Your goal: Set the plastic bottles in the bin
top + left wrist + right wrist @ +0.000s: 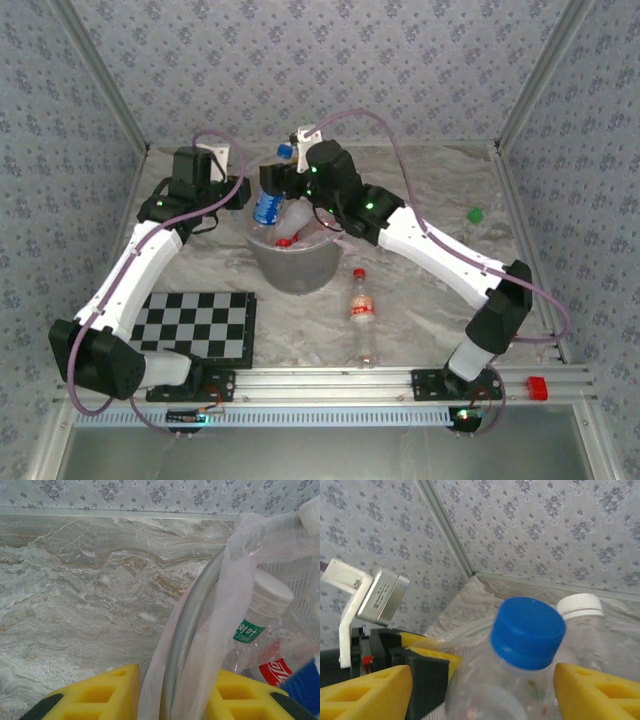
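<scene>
Nearly there: your right tool [482, 682] stands open around a blue-capped bottle [527, 632] over the bin [295, 272], left tool [172, 692] pinches its rim; one red-capped bottle [362, 308] lies on the worktop [430, 310] at the bin's 5 o'clock.

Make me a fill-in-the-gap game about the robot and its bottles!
1. The bottle between the right gripper's fingers has a ____ cap.
2. The left gripper pinches the rim of the grey ____.
3. The lying bottle on the table has a ____ cap.

Missing words: blue; bin; red.
</scene>
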Available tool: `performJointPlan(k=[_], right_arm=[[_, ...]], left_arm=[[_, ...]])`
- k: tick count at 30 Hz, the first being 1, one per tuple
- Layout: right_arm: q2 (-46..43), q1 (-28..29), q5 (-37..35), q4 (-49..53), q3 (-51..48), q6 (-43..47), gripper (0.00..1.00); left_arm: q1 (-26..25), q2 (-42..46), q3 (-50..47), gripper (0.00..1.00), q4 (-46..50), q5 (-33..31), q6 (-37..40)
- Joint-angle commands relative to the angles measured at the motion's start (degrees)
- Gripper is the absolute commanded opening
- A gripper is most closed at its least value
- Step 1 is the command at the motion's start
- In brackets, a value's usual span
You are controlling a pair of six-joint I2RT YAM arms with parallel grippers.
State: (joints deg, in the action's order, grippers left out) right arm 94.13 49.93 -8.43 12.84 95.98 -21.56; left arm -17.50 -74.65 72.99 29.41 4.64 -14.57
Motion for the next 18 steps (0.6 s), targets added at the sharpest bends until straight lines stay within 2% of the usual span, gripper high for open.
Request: performJointPlan(k=[1,4,11,18], right_arm=[[-3.60,0.05,-2.74,11.48,4.83,4.35,0.77],[-2.56,-1.30,-2.39,16.79,9.92,4.51,0.72],[8.49,-4.67,1.36,25.28,24.41,4.62,0.48],[18.54,-5.04,6.70,31.59,34.81,2.71,0.44]], left_arm=[[-0.35,0.29,-0.06,0.33,1.75,0.17,0.58],[-0.37,0.32,-0.15,0.33,1.79,0.26,0.51],[-0.36,1.02,-0.10,0.33,1.78,-0.12,0.37],[0.17,3.91,-0.52,0.33,0.83,-1.21,0.33]])
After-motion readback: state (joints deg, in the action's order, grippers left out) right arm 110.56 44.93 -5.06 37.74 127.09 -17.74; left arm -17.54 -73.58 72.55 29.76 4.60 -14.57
